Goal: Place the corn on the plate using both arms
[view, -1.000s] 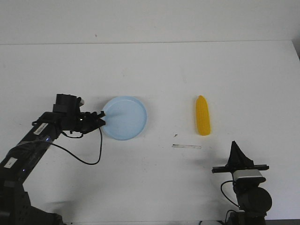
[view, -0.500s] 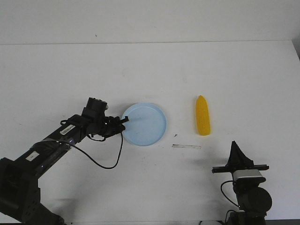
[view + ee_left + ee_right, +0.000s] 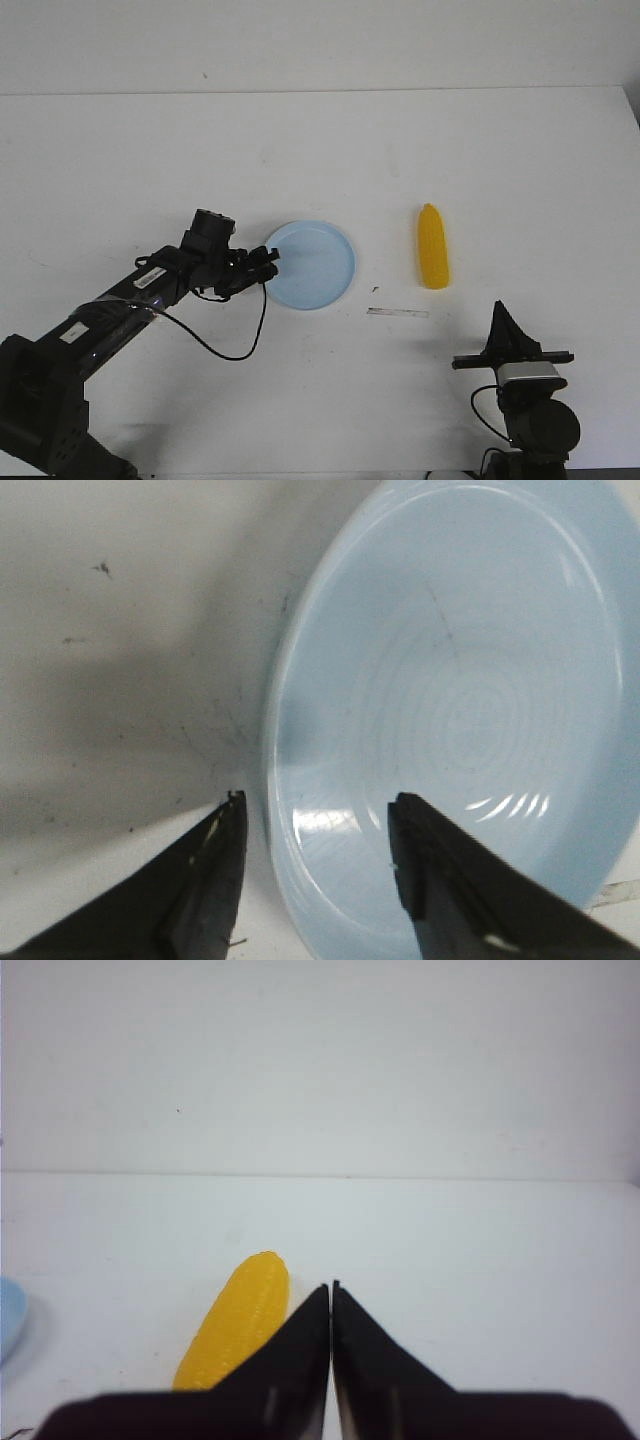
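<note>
White tabletop (image 3: 320, 150) fills nearly everything ahead of me, running back to a pale wall. My left arm (image 3: 120, 305) reaches low across it from the near left corner, a thin black cable looping under it; it carries white labels, but I cannot read their print. The plate (image 3: 315, 265), pale blue and round, lies near the middle of the table. My left gripper (image 3: 268, 262) is at its left rim, jaws spread, one finger (image 3: 205, 880) outside the rim on the table side and the other over the plate's floor. The corn (image 3: 432, 246) lies well to the plate's right, bare on the table, tapered tip pointing away. My right gripper (image 3: 331, 1305) sits back near the front edge, jaws pressed together, holding nothing.
</note>
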`<state>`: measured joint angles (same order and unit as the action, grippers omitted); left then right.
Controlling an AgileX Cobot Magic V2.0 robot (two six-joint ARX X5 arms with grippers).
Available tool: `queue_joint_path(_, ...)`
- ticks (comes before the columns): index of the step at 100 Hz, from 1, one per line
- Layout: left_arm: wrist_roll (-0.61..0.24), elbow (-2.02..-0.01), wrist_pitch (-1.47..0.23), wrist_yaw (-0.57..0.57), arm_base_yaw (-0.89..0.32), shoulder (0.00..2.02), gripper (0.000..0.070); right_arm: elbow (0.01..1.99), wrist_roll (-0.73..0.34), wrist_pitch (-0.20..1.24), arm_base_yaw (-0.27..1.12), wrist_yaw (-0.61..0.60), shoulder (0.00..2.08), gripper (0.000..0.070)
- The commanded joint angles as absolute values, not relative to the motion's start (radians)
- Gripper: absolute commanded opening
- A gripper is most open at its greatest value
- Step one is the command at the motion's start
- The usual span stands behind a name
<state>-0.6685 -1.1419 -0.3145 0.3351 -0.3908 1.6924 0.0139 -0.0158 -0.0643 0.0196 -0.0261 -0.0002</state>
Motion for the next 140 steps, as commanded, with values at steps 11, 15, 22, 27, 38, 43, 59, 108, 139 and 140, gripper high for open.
queue_joint_path(11,-0.601,-1.153,-0.313,0.333,-0.398,1.639,0.0288,0.013,-0.030,-0.076,0.022,-0.026,0.001,0.0004)
queue_joint_path(15,-0.585,-1.153,-0.312,0.332,-0.396,1.614,0.0287,0.013,-0.030,-0.076,0.021,-0.026,0.001,0.0004)
queue_joint_path(22,-0.559,-1.153,-0.312,0.332,-0.385,1.564,0.0287,0.013,-0.029,-0.076,0.022,-0.026,0.001,0.0004)
queue_joint_path(27,-0.539,-1.153,-0.311,0.332,-0.374,1.525,0.0287,0.013,-0.030,-0.076,0.022,-0.026,0.001,0.0004)
queue_joint_path(38,-0.467,-1.152,-0.299,0.332,-0.347,1.439,0.0276,0.013,-0.030,-0.076,0.022,-0.026,0.001,0.0004)
queue_joint_path(43,-0.420,-1.151,-0.286,0.326,-0.332,1.400,0.0260,0.013,-0.029,-0.076,0.022,-0.026,0.001,0.0004)
queue_joint_path(59,-0.270,-1.092,-0.179,0.257,-0.273,1.265,0.0065,0.013,-0.029,-0.076,0.021,-0.026,0.001,0.0004)
queue_joint_path(108,-0.048,-0.597,0.178,0.006,-0.054,0.740,0.0001,0.013,-0.030,-0.076,0.022,-0.026,0.001,0.0004)
queue_joint_path(139,0.112,-0.400,0.141,0.006,-0.045,0.366,0.0001,0.013,-0.030,-0.076,0.022,-0.026,0.001,0.0004)
queue_joint_path(140,0.112,-0.400,0.130,0.006,-0.045,0.356,0.0001,0.013,-0.030,-0.076,0.021,-0.026,0.001,0.0004)
